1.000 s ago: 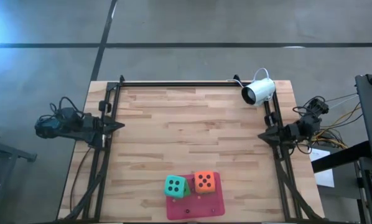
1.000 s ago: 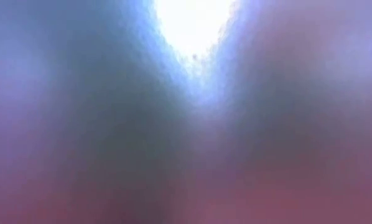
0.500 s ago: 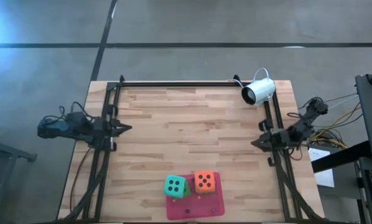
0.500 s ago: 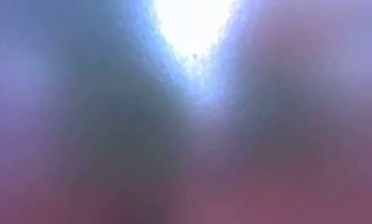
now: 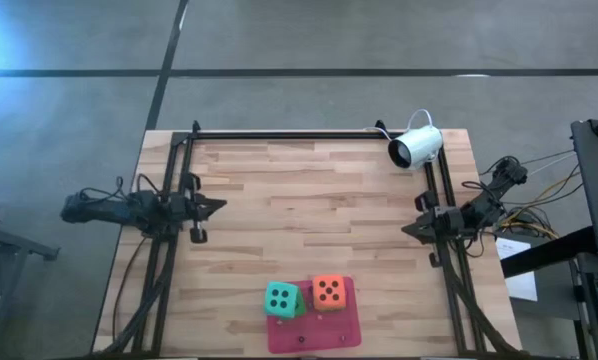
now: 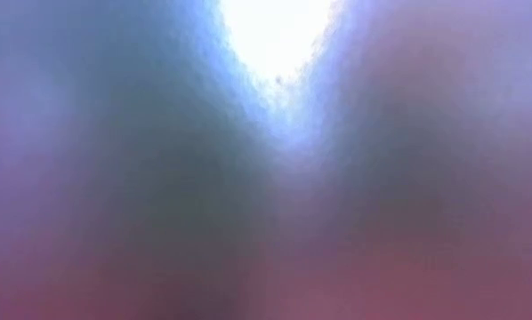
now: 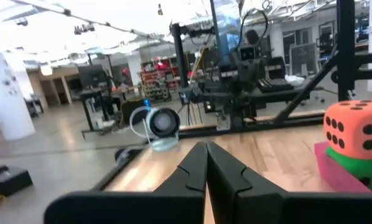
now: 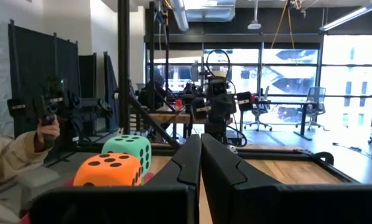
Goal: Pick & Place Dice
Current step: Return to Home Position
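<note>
Near the table's near edge lies a pink mat [image 5: 329, 330]. On it are a teal die [image 5: 282, 298] and an orange-red die [image 5: 328, 291], with a sliver of bright green die [image 5: 300, 300] between them. The left wrist view shows the orange-red die [image 7: 354, 127] resting on top of a green die [image 7: 360, 169]. The second green die is hidden. My left gripper [image 5: 219, 205] hovers shut by the table's left side, and its fingers [image 7: 206, 155] meet. My right gripper [image 5: 407, 229] hovers shut by the right side [image 8: 200, 149], looking at the orange-red die [image 8: 108, 169] and the teal die [image 8: 130, 149].
A white camera [image 5: 416, 147] stands at the far right corner. Black frame rails [image 5: 169, 250] run along the left, right and far edges. Bare wood lies between the grippers. The low view is blocked by blur. A person's sleeve and hand [image 8: 24, 149] show beyond the table.
My left gripper has moved in from the left rail toward the table's middle, staying shut. My right gripper has shifted a little toward the table's left and near edge, then held still. The dice have not moved.
</note>
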{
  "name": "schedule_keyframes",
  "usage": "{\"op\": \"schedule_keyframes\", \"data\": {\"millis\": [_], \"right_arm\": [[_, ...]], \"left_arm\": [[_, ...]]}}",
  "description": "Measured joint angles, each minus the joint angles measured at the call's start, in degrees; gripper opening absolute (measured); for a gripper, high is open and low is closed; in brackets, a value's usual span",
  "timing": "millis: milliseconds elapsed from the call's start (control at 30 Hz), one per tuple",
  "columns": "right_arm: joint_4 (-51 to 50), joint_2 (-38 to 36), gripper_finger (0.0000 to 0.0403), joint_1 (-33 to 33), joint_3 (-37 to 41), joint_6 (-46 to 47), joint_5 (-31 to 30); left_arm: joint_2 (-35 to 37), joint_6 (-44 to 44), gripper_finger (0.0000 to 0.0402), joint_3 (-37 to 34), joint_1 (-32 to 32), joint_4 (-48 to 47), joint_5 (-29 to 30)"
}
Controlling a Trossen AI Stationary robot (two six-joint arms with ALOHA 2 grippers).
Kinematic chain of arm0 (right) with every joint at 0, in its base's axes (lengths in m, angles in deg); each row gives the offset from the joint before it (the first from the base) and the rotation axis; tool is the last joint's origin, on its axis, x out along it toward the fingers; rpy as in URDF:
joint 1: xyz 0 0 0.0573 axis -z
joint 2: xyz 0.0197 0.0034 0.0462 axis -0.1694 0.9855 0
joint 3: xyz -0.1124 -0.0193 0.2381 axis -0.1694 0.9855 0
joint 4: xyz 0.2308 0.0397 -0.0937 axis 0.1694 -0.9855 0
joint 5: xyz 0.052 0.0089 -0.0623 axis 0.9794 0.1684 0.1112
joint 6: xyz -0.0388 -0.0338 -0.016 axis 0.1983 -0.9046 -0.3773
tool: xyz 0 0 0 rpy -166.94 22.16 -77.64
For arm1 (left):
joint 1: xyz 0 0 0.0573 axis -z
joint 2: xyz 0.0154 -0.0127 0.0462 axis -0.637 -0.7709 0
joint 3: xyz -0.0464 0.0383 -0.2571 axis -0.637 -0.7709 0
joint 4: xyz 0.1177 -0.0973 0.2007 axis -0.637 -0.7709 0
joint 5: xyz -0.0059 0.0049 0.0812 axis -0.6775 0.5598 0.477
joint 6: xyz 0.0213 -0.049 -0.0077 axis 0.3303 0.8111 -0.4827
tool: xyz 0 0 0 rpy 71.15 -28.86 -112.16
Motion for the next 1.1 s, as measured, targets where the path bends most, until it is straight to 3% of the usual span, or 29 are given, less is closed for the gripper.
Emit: {"op": "schedule_keyframes", "data": {"millis": [500,1100], "right_arm": [[0.1,0.1,0.0008,0.0,0.0,4.3,0.0],[0.0,0.4,0.0008,0.0,0.0,0.0,0.0]], "left_arm": [[-0.3,11.1,0.0007,-3.3,0.0,-0.8,-2.5],[-0.4,12.1,0.0008,-3.3,0.0,-1.0,-3.3]]}}
